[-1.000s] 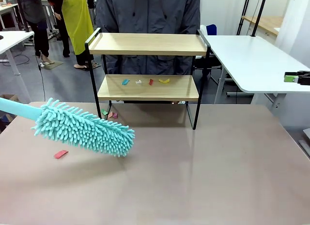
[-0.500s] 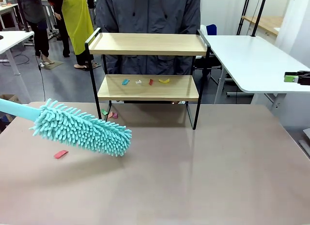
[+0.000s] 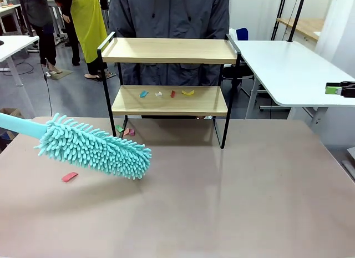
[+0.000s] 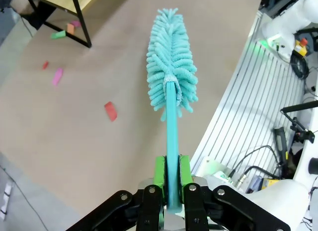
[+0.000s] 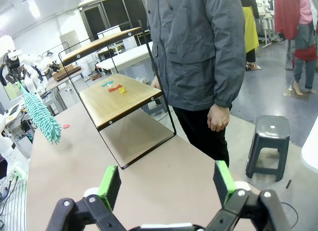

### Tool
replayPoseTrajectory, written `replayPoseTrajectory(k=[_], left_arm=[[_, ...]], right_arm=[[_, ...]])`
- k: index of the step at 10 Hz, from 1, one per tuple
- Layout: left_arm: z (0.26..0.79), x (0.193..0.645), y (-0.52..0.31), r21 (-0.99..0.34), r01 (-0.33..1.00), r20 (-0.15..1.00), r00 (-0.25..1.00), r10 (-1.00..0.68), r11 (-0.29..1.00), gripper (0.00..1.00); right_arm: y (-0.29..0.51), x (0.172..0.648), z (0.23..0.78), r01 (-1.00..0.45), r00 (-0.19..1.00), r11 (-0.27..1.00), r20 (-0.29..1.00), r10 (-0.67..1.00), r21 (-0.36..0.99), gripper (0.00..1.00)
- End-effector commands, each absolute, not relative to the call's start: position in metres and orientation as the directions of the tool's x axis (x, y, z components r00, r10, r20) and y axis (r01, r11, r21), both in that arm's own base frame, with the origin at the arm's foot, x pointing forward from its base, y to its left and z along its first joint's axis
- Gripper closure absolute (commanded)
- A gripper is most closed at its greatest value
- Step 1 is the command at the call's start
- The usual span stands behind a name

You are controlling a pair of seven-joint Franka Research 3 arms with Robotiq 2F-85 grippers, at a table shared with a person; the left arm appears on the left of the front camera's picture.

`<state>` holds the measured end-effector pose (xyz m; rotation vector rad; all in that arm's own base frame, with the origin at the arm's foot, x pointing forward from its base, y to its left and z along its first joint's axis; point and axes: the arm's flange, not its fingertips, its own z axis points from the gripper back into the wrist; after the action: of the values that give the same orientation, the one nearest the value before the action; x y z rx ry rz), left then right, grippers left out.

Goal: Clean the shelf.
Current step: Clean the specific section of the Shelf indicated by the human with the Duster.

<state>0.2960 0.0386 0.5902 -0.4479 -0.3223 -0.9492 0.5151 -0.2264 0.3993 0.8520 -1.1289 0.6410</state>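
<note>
The shelf (image 3: 166, 50) stands at the table's far side, with a light top board and a lower board (image 3: 208, 102) in a black frame. Several coloured paper scraps (image 3: 166, 94) lie on the lower board. A turquoise fluffy duster (image 3: 94, 148) hovers low over the table, front left of the shelf, its handle running off to the left. My left gripper (image 4: 172, 174) is shut on that handle, and the duster head (image 4: 171, 67) points away from it. My right gripper (image 5: 166, 184) is open and holds nothing, looking at the shelf (image 5: 119, 94) from its right end.
A red scrap (image 3: 70, 176) lies on the table under the duster, and more scraps (image 3: 125, 131) lie by the shelf's left leg. A person (image 3: 169, 14) stands right behind the shelf, with a hand (image 5: 218, 119) hanging down. A stool (image 5: 271, 136) and white side tables (image 3: 288, 69) stand nearby.
The duster head has drawn back slightly to the left. The scraps, the shelf and the right gripper have not moved.
</note>
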Motion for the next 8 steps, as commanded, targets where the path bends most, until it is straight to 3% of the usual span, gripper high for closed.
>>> replayPoseTrajectory(k=[1,8], left_arm=[[0.591,0.295,0.038,-0.227,0.847,0.469,0.528,-0.708,0.481,0.86],[0.602,0.298,0.021,-0.268,0.843,0.5,0.535,-0.681,0.466,0.86]], right_arm=[[-0.224,0.515,0.402,-0.804,0.31,0.541,0.95,0.024,0.249,0.0],[-0.224,0.515,0.402,-0.804,0.31,0.541,0.95,0.024,0.249,0.0]])
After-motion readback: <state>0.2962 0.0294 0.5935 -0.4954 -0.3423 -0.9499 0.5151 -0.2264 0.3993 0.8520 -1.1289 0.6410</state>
